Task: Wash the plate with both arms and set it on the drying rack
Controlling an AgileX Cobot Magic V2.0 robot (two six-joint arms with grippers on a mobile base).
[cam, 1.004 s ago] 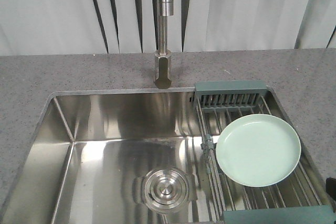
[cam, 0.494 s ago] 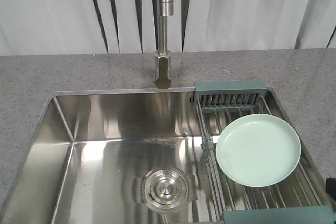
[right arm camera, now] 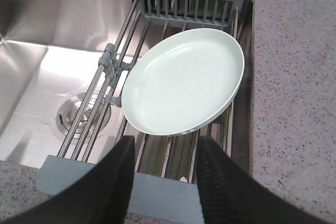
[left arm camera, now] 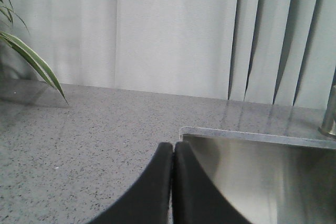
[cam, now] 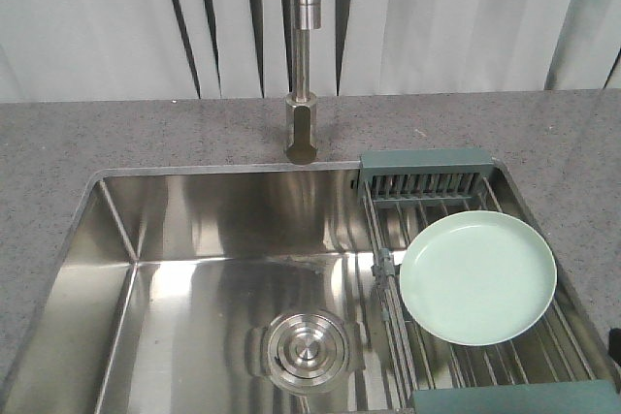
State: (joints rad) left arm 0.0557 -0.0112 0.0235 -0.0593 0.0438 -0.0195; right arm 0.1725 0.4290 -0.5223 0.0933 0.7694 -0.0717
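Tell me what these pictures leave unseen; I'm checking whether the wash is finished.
- Rack rods under the plate: covered by the plate in both views.
- Faucet spout: cut off by the front view's top edge.
- Left tool: wrist view only, tips together over the counter; plate out of frame there.
- Water drops on the plate: too fine to tell.

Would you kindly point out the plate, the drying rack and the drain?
plate (cam: 477, 278), front view, centre of its face.
drying rack (right arm camera: 188, 4), right wrist view, slotted far end piece.
drain (cam: 305, 348), front view, centre of its steel cover.
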